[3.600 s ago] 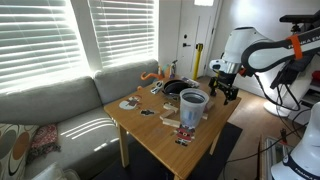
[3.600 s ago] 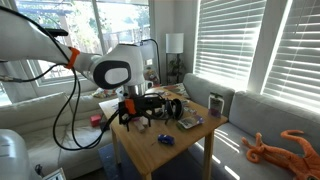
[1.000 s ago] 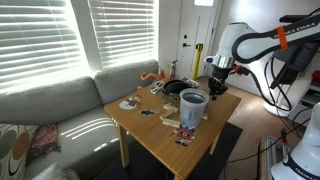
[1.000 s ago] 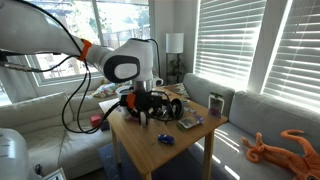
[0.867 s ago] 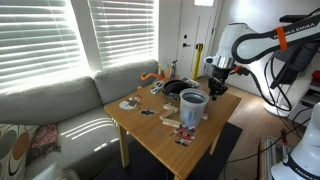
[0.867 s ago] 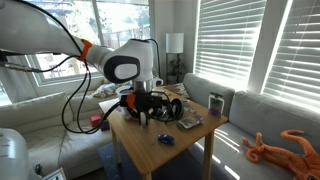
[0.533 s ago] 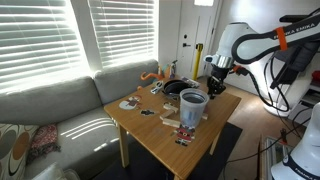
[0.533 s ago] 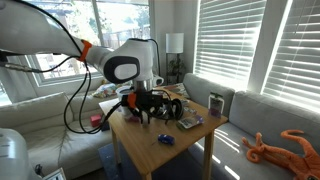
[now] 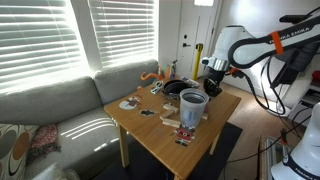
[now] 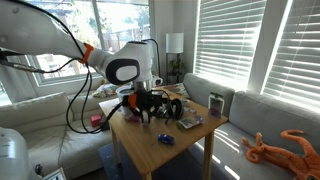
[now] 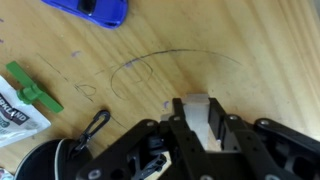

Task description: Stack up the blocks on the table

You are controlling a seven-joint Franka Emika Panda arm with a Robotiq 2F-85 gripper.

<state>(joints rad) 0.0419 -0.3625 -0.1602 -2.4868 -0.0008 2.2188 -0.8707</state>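
Observation:
In the wrist view my gripper (image 11: 203, 125) is shut on a pale grey block (image 11: 200, 112), held just above the light-wood table (image 11: 230, 50). A blue object (image 11: 92, 8) lies on the wood at the top edge. In both exterior views the gripper (image 9: 213, 88) (image 10: 141, 112) hangs low over one end of the table (image 9: 150, 135) (image 10: 180, 155). The same blue object (image 10: 166, 140) lies on the table ahead of it. The held block is too small to make out in the exterior views.
A grey cup (image 9: 193, 105), a black bowl (image 9: 177, 88) and small loose items (image 9: 172, 122) sit on the table. A green-and-white packet (image 11: 25, 100) and a black clip (image 11: 92, 127) lie beside the gripper. A grey sofa (image 9: 60, 110) with an orange toy (image 10: 270, 148) stands alongside.
Since the oldest frames the gripper has moved a little way over the table's top. It has also shut on the block.

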